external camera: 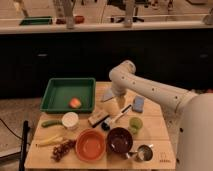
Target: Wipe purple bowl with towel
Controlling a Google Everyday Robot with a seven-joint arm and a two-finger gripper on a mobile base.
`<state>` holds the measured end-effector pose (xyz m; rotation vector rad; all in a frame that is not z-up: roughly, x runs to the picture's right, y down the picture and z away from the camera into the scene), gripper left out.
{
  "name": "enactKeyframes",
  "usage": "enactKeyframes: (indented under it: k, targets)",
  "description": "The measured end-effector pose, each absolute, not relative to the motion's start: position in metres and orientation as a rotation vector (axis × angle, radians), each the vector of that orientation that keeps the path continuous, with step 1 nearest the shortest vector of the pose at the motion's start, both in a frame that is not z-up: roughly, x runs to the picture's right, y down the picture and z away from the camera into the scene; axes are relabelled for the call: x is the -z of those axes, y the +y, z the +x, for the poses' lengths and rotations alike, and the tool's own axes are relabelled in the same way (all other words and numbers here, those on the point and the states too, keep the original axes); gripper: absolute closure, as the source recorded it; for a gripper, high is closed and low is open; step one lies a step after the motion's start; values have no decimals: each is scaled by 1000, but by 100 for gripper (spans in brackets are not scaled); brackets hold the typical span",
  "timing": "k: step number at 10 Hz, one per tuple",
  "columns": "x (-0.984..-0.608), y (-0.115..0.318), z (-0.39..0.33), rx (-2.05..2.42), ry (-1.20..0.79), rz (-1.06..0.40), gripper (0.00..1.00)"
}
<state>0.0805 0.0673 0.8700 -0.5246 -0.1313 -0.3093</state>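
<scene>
The purple bowl (120,140) sits at the front of the wooden table, between the orange bowl (90,145) and a small metal cup (144,152). The grey-blue towel (108,95) lies folded in a triangle at the table's back, just right of the green tray. My gripper (120,104) hangs from the white arm (150,90) over the table, right beside the towel and well behind the purple bowl. I cannot tell whether it touches the towel.
A green tray (60,90) holding a peach-coloured fruit (75,103) stands back left. A blue pad (138,103), green cup (135,123), brush (116,117), small box (98,119), white cup (70,120), cucumber (50,123), banana (49,141) and grapes (62,149) crowd the table.
</scene>
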Motion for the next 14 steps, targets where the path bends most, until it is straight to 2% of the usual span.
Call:
enactKeyframes:
  k: [6, 8, 14]
  targets:
    - [-889, 63, 79, 317, -149, -524, 20]
    - [-913, 55, 100, 362, -136, -532, 20]
    - [-935, 46, 102, 440, -207, -526, 20]
